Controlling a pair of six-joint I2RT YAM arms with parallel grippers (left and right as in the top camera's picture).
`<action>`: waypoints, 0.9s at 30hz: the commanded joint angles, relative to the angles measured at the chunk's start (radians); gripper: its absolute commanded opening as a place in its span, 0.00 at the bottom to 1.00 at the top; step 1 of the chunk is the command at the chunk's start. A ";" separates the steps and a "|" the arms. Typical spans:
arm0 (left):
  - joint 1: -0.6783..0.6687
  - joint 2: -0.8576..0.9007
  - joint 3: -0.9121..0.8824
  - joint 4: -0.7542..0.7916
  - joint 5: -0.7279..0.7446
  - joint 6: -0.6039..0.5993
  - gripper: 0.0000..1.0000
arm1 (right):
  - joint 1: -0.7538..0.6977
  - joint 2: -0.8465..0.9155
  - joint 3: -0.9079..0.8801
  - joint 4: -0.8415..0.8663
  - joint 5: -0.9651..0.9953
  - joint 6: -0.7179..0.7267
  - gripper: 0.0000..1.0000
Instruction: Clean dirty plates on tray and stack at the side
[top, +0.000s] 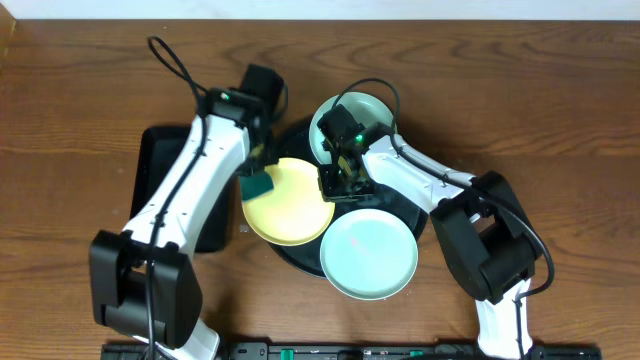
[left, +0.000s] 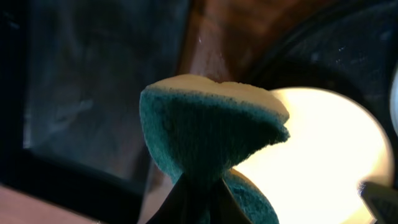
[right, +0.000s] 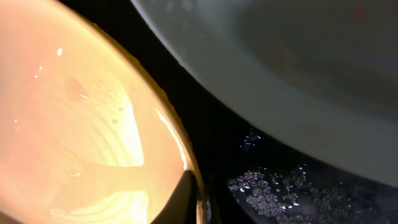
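Overhead, left gripper (top: 258, 178): fingers closed on green sponge (top: 259, 187), at the left edge of the yellow plate (top: 292, 210).
Overhead, right gripper (top: 338, 183): at the yellow plate's right rim.
Overhead, plates: all 3 lie on the round black tray (top: 298, 258), with the upper mint plate (top: 355, 112) and lower mint plate (top: 368, 255) just beside.
Left wrist, sponge: pinched narrowly at its lower end; contact with the plate cannot be told.
Left wrist, risk: scrubbing pressure could twist the sponge free.
Right wrist, grip: 1 finger (right: 185, 198) over the rim, the other hidden; apparently clamped.
Right wrist, risk: the wet rim could slip, sending the yellow plate against the upper mint plate.
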 joint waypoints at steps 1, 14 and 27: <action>0.048 0.002 0.116 -0.074 -0.003 0.064 0.07 | -0.012 0.006 -0.008 -0.009 0.070 0.002 0.26; 0.341 -0.007 0.164 -0.095 -0.003 0.162 0.07 | -0.012 0.016 -0.008 0.002 0.069 0.003 0.01; 0.437 -0.007 0.164 -0.080 -0.003 0.203 0.07 | -0.001 -0.042 0.025 0.005 0.047 -0.134 0.01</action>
